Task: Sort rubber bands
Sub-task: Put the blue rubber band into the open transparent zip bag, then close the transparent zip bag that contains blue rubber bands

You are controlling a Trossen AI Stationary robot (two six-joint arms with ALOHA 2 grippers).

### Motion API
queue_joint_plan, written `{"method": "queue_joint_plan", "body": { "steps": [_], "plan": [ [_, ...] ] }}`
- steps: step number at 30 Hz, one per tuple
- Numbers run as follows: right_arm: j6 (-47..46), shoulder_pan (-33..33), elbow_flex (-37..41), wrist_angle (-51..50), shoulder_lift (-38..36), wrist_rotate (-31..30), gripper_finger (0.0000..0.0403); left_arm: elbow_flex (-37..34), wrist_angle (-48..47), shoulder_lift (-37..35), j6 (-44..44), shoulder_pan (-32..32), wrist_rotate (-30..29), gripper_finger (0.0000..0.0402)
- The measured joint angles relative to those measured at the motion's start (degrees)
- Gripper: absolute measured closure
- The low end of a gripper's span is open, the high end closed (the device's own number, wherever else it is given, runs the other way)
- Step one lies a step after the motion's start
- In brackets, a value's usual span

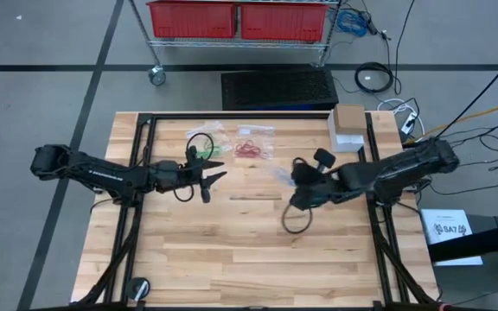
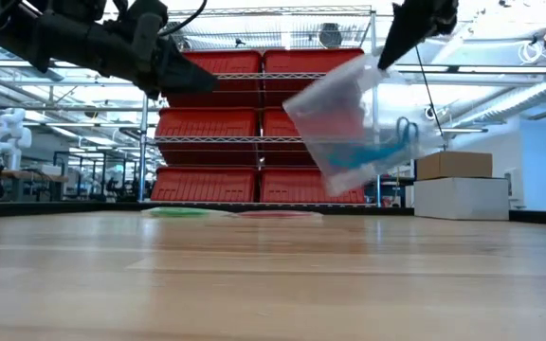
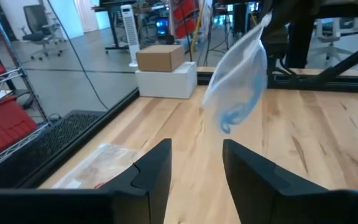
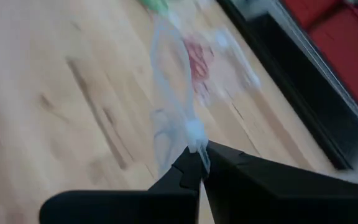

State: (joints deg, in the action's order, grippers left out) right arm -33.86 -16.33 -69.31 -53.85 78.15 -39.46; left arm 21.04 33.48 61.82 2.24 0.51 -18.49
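A small clear plastic bag (image 2: 354, 128) with blue rubber bands (image 2: 379, 147) inside hangs in the air from my right gripper (image 4: 199, 163), which is shut on it above the table's middle (image 1: 296, 176). My left gripper (image 3: 195, 167) is open and hovers left of centre (image 1: 211, 178), its fingers pointing at the hanging bag (image 3: 238, 78) without touching it. Two more clear bags lie flat near the far edge: one with green bands (image 1: 209, 136), one with red bands (image 1: 251, 148). My right gripper pinches the clear bag between its two fingers at an upper corner (image 4: 196, 138), only at the fingertips. The fingers (image 2: 398, 40) come from above, slanting down. The bag hangs tilted below them, lifted clear of the table, with the blue bands in its lower part (image 3: 231, 117).
A cardboard box on a white box (image 1: 349, 126) stands at the far right corner. Black frame rails (image 1: 142, 138) run along the table's left, right and far sides. A small round object (image 1: 139, 288) sits at the near left corner. Bare wood (image 1: 249, 250) fills the near half.
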Motion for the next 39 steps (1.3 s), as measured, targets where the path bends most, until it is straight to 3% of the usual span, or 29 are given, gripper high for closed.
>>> {"method": "queue_joint_plan", "body": {
  "steps": [6, 9, 12, 19, 24, 27, 31, 34, 37, 39],
  "plan": [
    [-4.7, 3.2, -8.9, -13.2, 13.7, 4.8, 0.0402, 0.0, -1.5, 0.0, -0.1, 0.0, -0.3, 0.0251],
    [-3.6, 4.1, -10.8, -11.1, 20.4, 8.9, 0.0402, 0.0, -2.4, 0.0, -0.4, 0.0, -0.5, 0.0251],
    [2.6, 4.1, -11.8, -2.7, 24.8, 12.8, 0.0388, 0.0, -2.9, 0.0, -0.4, 0.0, -0.9, 0.0251],
    [11.6, 4.1, -13.9, 16.2, 27.6, 23.2, 0.0288, 0.0, -2.8, 0.0, -0.4, 0.0, -1.2, 0.0251],
    [14.4, 4.5, -17.5, 13.8, 27.3, 23.0, 0.0211, 0.0, -3.2, 0.0, -0.5, 0.0, -0.3, 0.0251],
    [15.3, 5.6, -18.2, 9.0, 27.2, 21.0, 0.0193, 0.0, -5.4, 0.0, -1.6, 0.0, 4.0, 0.0251],
    [16.7, 8.8, -17.0, 2.7, 27.2, 19.8, 0.0226, 0.0, -14.8, 0.0, -5.7, 0.2, 10.0, 0.0269],
    [19.2, 11.5, -13.4, 2.3, 27.3, 20.1, 0.0294, 0.0, -23.6, 0.5, -10.3, 0.8, 10.5, 0.0300],
    [21.0, 13.7, -8.9, 3.2, 27.3, 20.9, 0.0377, 0.0, -25.8, 2.4, -13.7, 1.5, 10.5, 0.0341],
    [20.7, 14.6, -5.3, 4.7, 27.3, 22.0, 0.0390, 0.0, -24.7, 4.6, -14.0, 1.6, 10.6, 0.0369]
  ]
}}
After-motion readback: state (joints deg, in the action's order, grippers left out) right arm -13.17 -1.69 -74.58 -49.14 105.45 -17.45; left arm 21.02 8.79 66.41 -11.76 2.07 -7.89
